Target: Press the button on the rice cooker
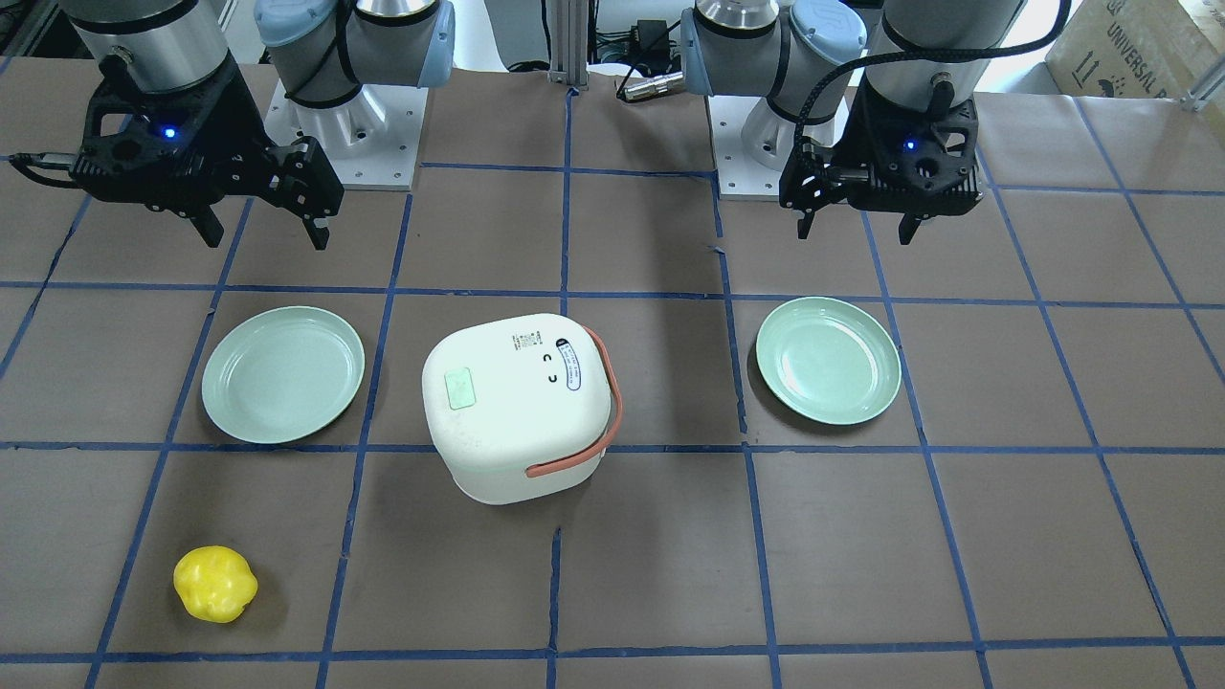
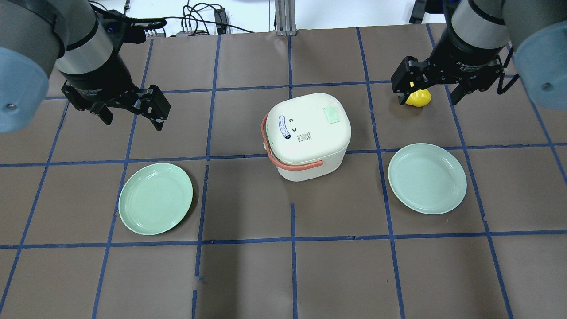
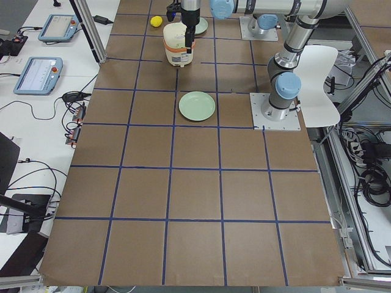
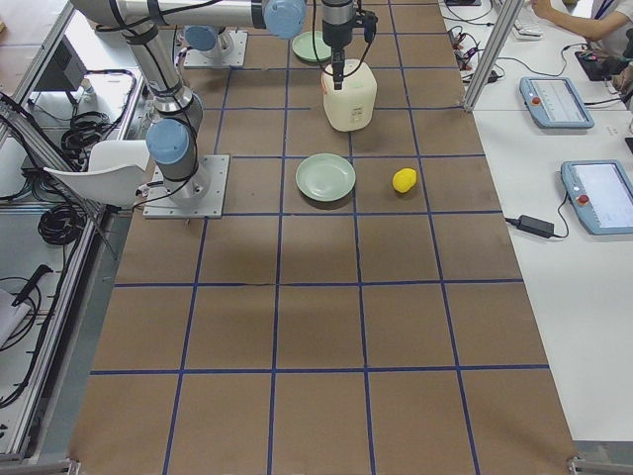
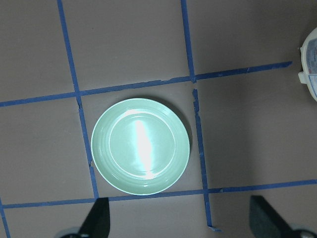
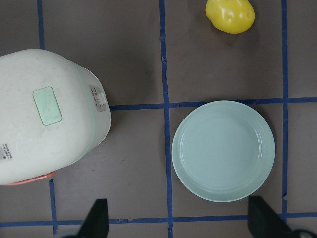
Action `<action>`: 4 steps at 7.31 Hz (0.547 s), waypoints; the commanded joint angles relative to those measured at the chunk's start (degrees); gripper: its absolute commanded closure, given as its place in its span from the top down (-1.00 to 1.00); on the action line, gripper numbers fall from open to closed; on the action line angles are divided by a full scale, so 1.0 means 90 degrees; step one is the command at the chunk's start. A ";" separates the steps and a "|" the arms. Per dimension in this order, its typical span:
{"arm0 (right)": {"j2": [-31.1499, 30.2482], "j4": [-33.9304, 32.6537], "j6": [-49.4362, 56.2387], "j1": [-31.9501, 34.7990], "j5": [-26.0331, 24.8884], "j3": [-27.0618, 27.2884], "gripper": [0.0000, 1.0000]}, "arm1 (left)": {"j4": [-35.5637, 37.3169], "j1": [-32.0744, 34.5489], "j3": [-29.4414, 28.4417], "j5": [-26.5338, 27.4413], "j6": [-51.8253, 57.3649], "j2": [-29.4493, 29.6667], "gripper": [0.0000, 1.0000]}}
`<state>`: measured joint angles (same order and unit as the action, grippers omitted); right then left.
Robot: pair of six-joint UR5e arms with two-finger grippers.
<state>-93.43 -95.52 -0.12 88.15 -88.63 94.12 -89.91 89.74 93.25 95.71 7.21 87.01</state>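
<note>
The brown-papered table (image 2: pixel 248 274), gridded with blue tape, holds everything, and both arms hang above its robot-side rows. The left gripper (image 2: pixel 133 119) has its fingers spread wide with nothing between them, and the right gripper (image 1: pixel 263 236) is just as wide and empty. Each is well apart from the white rice cooker (image 2: pixel 310 133), which stands upright in the middle of the table between them. The cooker's lid is shut and its coral handle (image 2: pixel 283 161) is folded down around the body. One pale green plate (image 2: pixel 155 198) lies bare on the left arm's side and a second plate (image 2: pixel 427 178) on the right arm's side. A yellow bell pepper (image 1: pixel 215 584) sits alone towards the operators' edge, beyond the second plate. The smallest item matters most: a pale green rectangular button (image 2: pixel 332 115) set into the lid, on the half nearer the right arm, whose wrist camera has it in sight. By my reading the task has not started. Nothing touches the cooker, so the approach, the descent onto the button and the press itself all remain.
</note>
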 commanded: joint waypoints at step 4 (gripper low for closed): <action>-0.0048 -0.0041 -0.0054 0.0001 0.0014 0.0040 1.00 | 0.0000 0.0000 0.0000 0.0000 0.0000 0.0000 1.00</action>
<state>-93.65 -95.98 -0.56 88.15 -88.65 94.26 -89.91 89.74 93.23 95.71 7.21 87.01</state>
